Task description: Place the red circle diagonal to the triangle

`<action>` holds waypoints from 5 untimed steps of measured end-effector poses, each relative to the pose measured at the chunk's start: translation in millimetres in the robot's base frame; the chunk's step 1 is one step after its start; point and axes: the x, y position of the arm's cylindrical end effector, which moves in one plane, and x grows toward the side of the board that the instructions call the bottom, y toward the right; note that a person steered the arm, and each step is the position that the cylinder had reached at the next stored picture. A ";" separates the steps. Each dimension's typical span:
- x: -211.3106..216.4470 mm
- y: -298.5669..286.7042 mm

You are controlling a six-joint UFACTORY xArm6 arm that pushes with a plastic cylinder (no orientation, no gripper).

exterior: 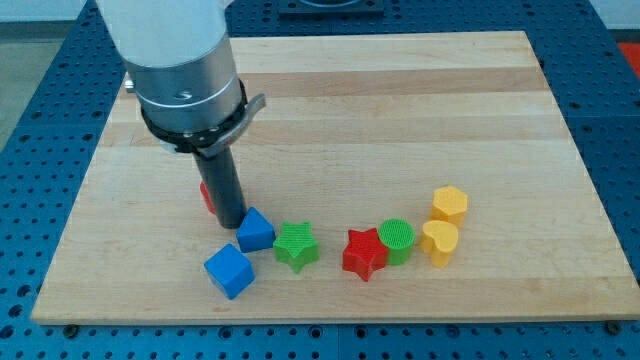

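Note:
A red block (205, 196), the red circle, shows only as a sliver behind my dark rod at the view's left. My tip (232, 225) rests on the board against the red block's right side. A blue block that looks like the triangle (256, 231) lies just right of and below my tip, close to it. A blue cube (229, 271) sits below the triangle, toward the view's bottom.
A green star (296, 246) lies right of the blue triangle. Further right are a red star (364, 254), a green circle (397, 240), a yellow heart (440, 243) and a yellow hexagon (450, 204). The wooden board (400, 110) lies on a blue perforated table.

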 end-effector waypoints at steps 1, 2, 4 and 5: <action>0.0 -34.0; -6.3 -63.6; -19.0 -65.1; -26.9 -54.8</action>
